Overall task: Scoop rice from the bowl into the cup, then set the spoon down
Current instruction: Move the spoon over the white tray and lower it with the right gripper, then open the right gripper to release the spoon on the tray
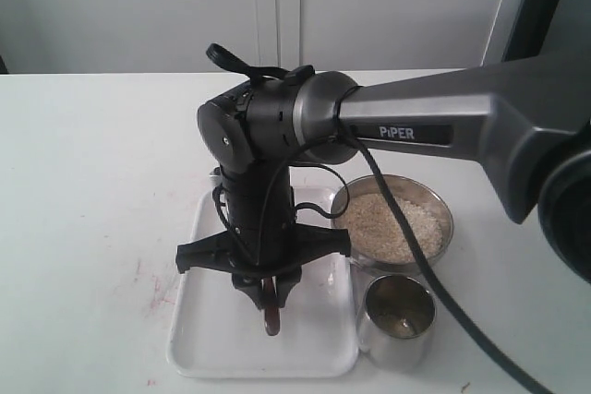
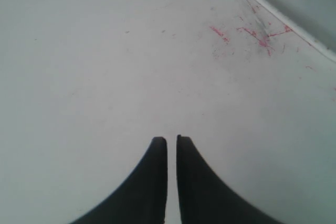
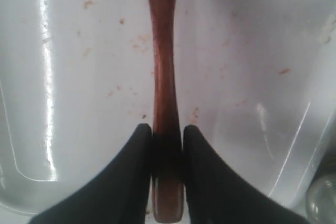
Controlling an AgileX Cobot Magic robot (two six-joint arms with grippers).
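The dark reddish-brown wooden spoon [image 3: 163,51] lies along the white tray [image 3: 79,103]. My right gripper [image 3: 167,128] is shut on its handle near the end. The spoon's head is out of view. In the exterior view the right gripper [image 1: 270,297] points down over the tray [image 1: 208,339], and the handle end [image 1: 271,322] pokes out below the fingers. I cannot tell whether the spoon touches the tray. The steel bowl [image 1: 443,209] holds off-white rice [image 1: 392,223] right of the tray. The steel cup [image 1: 397,320] stands in front of the bowl. My left gripper [image 2: 171,139] is slightly open over bare table.
The white table [image 1: 92,182] carries faint red marks [image 1: 148,283] left of the tray, also seen as red scratches [image 2: 252,32] in the left wrist view. The right arm's grey link [image 1: 443,126] and a black cable [image 1: 434,283] pass over the bowl.
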